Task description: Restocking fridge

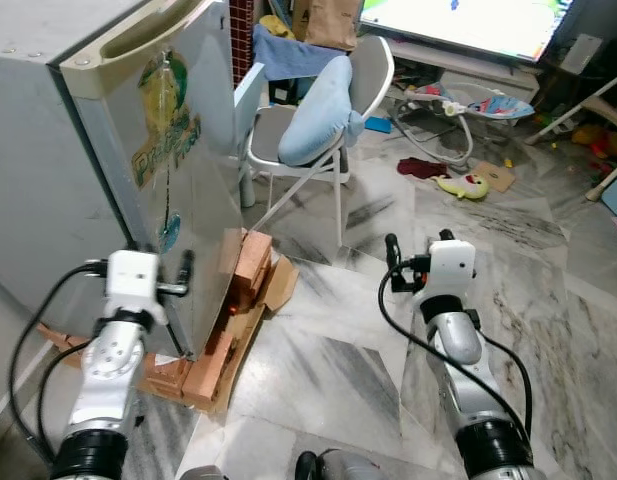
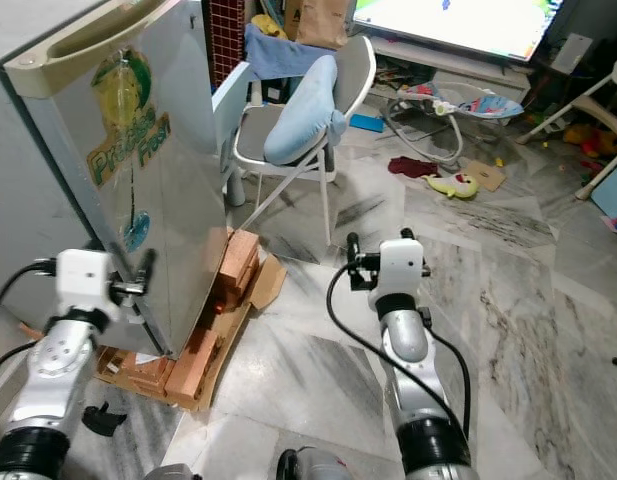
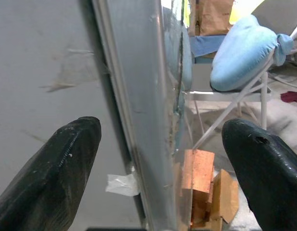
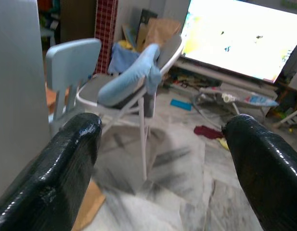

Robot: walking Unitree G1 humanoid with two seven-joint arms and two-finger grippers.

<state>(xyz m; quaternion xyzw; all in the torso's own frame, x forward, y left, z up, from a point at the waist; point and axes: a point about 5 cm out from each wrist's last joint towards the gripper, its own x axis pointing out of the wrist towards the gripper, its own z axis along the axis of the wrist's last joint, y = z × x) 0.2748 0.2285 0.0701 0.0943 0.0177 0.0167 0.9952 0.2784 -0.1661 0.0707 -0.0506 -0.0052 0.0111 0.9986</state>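
Note:
A small silver fridge (image 1: 48,150) stands at the left, its door (image 1: 183,170) carrying a green and yellow sticker. My left gripper (image 1: 174,286) is at the door's lower free edge. In the left wrist view its fingers (image 3: 52,168) are spread wide, one on the fridge's grey side and one in front of the door, with the door edge (image 3: 148,144) between them and touching neither. My right gripper (image 1: 418,243) hangs open over the marble floor to the right of the fridge, with nothing between its fingers (image 4: 66,163).
Wooden blocks and cardboard (image 1: 238,300) lie under and beside the fridge's front corner. A white folding chair with a blue pillow (image 1: 318,120) and a pale blue chair (image 1: 250,90) stand just behind. Toys and a baby bouncer (image 1: 468,105) lie further back. Open marble floor (image 1: 328,370) is between my arms.

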